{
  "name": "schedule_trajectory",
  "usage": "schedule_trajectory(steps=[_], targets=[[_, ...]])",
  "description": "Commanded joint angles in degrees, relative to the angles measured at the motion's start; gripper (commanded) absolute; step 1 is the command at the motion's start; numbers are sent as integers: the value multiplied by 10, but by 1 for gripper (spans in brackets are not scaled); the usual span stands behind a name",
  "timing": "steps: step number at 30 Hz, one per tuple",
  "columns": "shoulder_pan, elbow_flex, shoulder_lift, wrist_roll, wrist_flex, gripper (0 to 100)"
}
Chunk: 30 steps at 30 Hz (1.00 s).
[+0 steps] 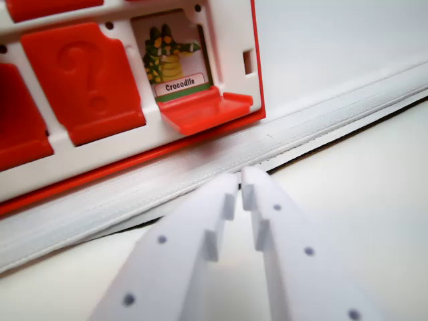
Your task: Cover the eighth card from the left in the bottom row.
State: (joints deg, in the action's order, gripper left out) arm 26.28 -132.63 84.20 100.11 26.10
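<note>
A red and white game board (221,130) fills the upper left of the wrist view. Its last slot on the wrist view's right shows a card with a green crocodile and the label "Crocodile" (172,61); that slot's red flap (204,110) lies folded down flat in front of it. To the left, a red flap with a question mark (87,80) stands up over its card. My white gripper (239,182) reaches in from the bottom, its two fingers nearly together with only a thin gap, holding nothing. The tips sit a short way in front of the board's lower edge, below the crocodile slot.
A white stitched mat edge (321,114) runs diagonally under the board, with a dark gap beneath it. A pale surface (361,180) lies on the right. Another red flap (17,120) shows at the far left, and part of an upper row (47,8) at the top.
</note>
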Motion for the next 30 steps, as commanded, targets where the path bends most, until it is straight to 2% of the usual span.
schedule_trajectory(steps=[1, 12, 22, 30], targets=[[-9, 78, -18, -4, 25, 0], [-17, 142, -80, -3, 31, 0], [-56, 172, -72, -9, 33, 0], [-64, 250, -115, -3, 22, 0]])
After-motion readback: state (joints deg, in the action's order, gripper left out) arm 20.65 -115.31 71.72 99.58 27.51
